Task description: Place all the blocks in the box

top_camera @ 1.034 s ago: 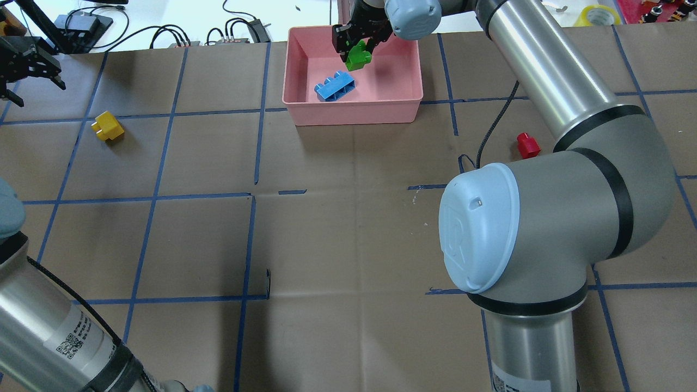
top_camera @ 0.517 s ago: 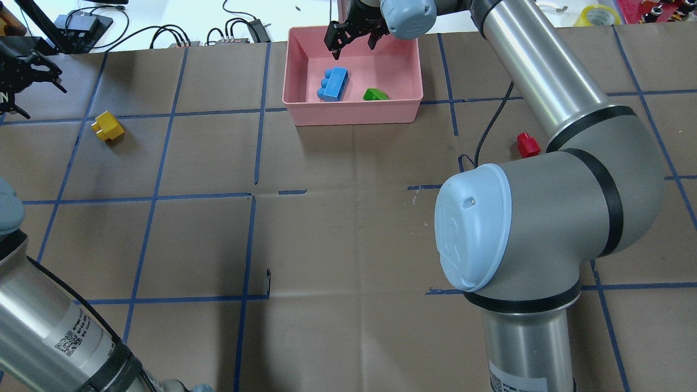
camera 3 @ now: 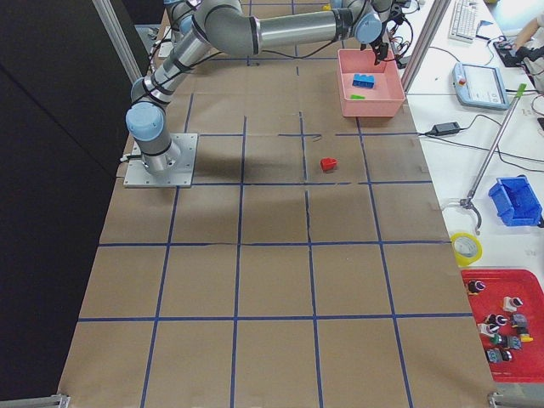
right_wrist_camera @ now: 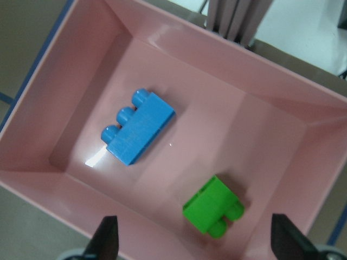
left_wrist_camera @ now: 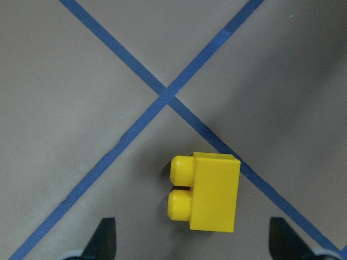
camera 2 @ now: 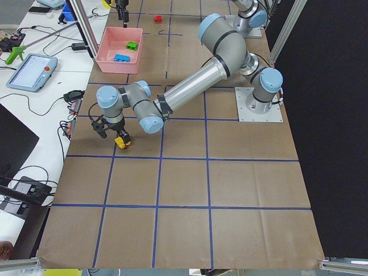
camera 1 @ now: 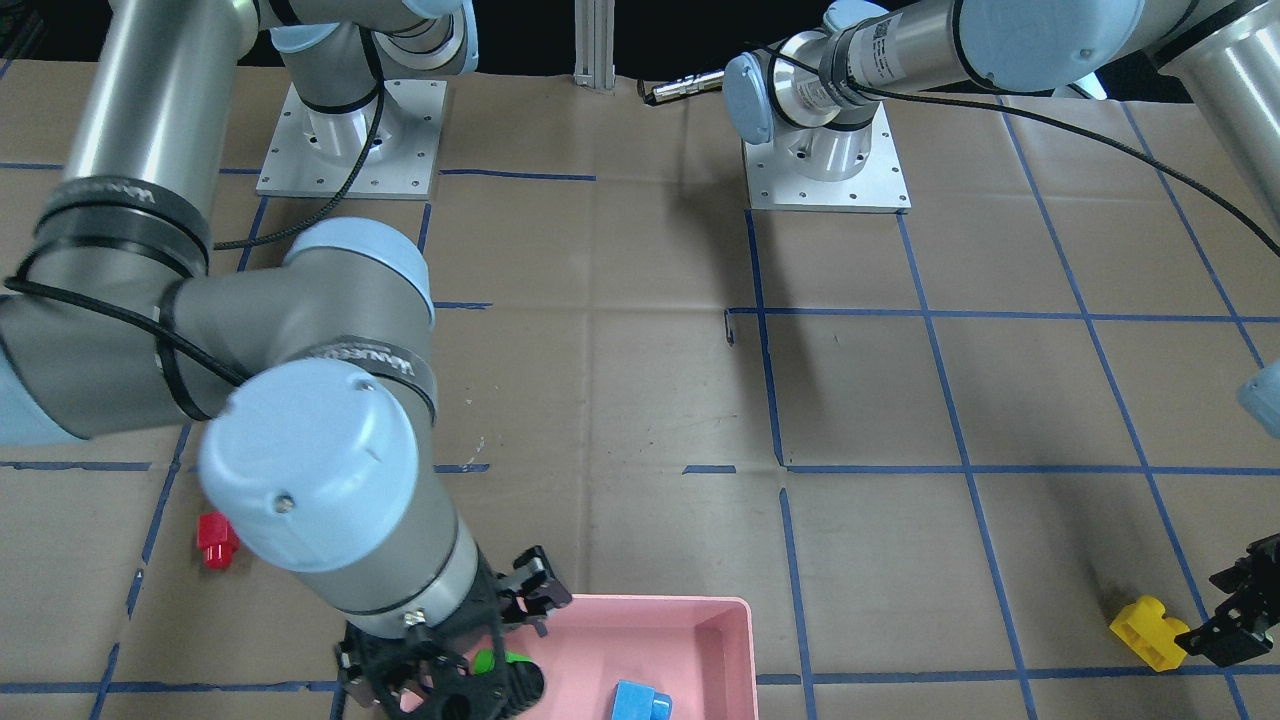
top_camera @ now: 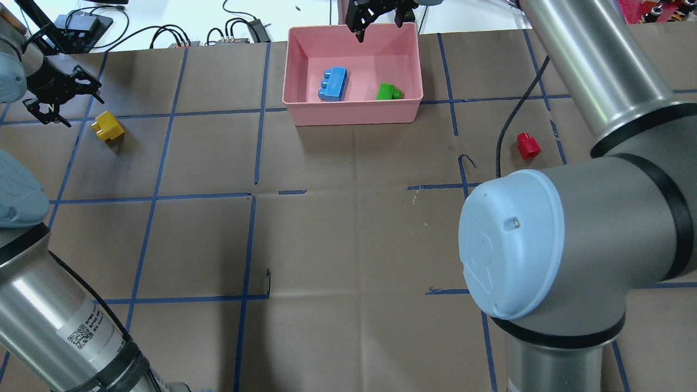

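Two of the four blocks are seen inside the pink box [top_camera: 356, 113], which is set at 12 o'clock on the counter [top_camera: 348, 228] in the overhead view, near its far edge. The blue block [top_camera: 334, 84], a long one with three studs showing along one side, is laid on the box floor toward 9 o'clock. The green block [top_camera: 387, 91] is found near the 4 o'clock corner, close by the near wall. The two are set apart, with bare pink floor between them. The right hand [top_camera: 380, 27] is held above the far rim of the box, at 12 o'clock from the green block, its jaws spread wide and nothing gripped. In the right wrist view its fingertips [right_wrist_camera: 107, 238] are shown far apart at the lower edge, with both blocks framed above them. The yellow block [top_camera: 108, 126] is seen on the counter at 10 o'clock, just beside a crossing of blue tape lines [left_wrist_camera: 162, 100], lying on its side with two studs turned sideways. The left hand [left_wrist_camera: 195, 245] is poised over it, jaws wide and empty, and the block is seen between the fingertips [left_wrist_camera: 105, 241] without being touched. The red block [top_camera: 527, 145] is seen alone on the counter at 2 o'clock, well apart from the box and from either hand.
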`<action>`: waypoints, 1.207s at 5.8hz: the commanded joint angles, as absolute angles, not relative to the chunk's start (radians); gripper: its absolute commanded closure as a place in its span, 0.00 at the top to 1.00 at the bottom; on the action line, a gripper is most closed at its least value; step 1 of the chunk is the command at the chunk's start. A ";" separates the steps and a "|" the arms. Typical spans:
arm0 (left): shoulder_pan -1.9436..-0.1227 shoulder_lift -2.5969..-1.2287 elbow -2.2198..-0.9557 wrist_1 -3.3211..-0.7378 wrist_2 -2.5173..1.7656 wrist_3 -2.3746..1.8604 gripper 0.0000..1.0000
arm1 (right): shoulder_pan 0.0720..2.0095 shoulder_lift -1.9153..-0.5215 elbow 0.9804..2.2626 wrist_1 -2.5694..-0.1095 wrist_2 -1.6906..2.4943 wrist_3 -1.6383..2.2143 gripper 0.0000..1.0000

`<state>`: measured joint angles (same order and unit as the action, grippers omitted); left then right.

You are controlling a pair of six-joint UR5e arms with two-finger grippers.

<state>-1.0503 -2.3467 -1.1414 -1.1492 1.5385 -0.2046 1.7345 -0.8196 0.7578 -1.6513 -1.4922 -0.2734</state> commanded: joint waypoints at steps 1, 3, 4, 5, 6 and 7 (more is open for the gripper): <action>-1.060 -2.402 -1.141 -1.042 1.540 -0.202 1.00 | 1.627 -0.989 0.895 -1.571 -1.509 -0.299 1.00; -1.066 -2.408 -1.158 -1.035 1.539 -0.202 1.00 | 1.444 -1.139 1.149 -1.592 -1.494 -0.302 1.00; -1.065 -2.407 -1.185 -1.035 1.539 -0.202 1.00 | 1.381 -1.181 1.289 -1.723 -1.491 -0.305 1.00; -1.060 -2.401 -1.225 -1.034 1.539 -0.201 1.00 | 1.373 -1.196 1.428 -1.955 -1.499 -0.349 1.00; -1.054 -2.399 -1.236 -1.034 1.542 -0.201 1.00 | 1.373 -1.195 1.516 -2.004 -1.506 -0.366 1.00; -1.051 -2.399 -1.232 -1.031 1.543 -0.199 1.00 | 1.352 -1.192 1.570 -2.084 -1.506 -0.368 1.00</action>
<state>-1.0545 -2.3999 -1.2297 -1.0330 1.5414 -0.2005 1.3679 -1.1928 1.5030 -2.0031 -1.5042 -0.3605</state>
